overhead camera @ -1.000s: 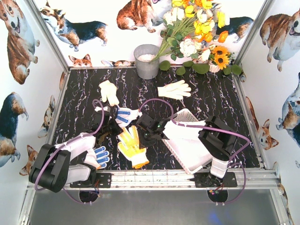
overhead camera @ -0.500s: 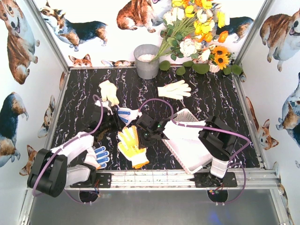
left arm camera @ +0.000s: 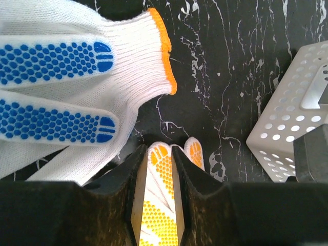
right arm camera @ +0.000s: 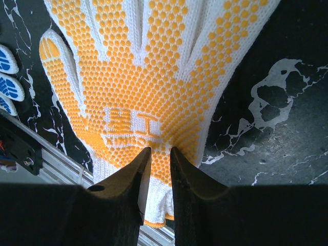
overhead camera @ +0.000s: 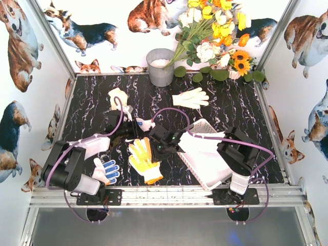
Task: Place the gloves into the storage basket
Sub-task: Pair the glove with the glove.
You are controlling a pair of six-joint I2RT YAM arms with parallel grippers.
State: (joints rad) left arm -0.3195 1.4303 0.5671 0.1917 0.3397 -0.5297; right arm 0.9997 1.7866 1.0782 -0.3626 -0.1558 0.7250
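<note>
The yellow-palmed glove (overhead camera: 143, 161) lies flat left of the white lattice basket (overhead camera: 201, 165). My left gripper (overhead camera: 134, 140) is at its fingertips. In the left wrist view the jaws (left arm camera: 160, 149) stand narrowly apart with one yellow-dotted finger (left arm camera: 158, 205) filling the gap. My right gripper (overhead camera: 160, 151) is at the glove's right edge. In its wrist view the jaws (right arm camera: 159, 149) are almost together on the palm (right arm camera: 143, 77) near the cuff. A blue-dotted glove (left arm camera: 77, 77) lies beside the left gripper, mostly hidden under it from above (overhead camera: 145, 124). The basket's corner (left arm camera: 287, 128) shows at right.
Another blue-dotted glove (overhead camera: 106, 171) lies by the left arm's base. A cream glove (overhead camera: 119, 100) and a white glove (overhead camera: 190, 97) lie farther back. A grey bucket (overhead camera: 160, 66) and flowers (overhead camera: 215, 41) stand at the back wall. The right arm reaches over the basket.
My left arm has swung up and to the right, and its gripper now covers most of the blue-dotted glove. The right arm and the yellow glove have not moved.
</note>
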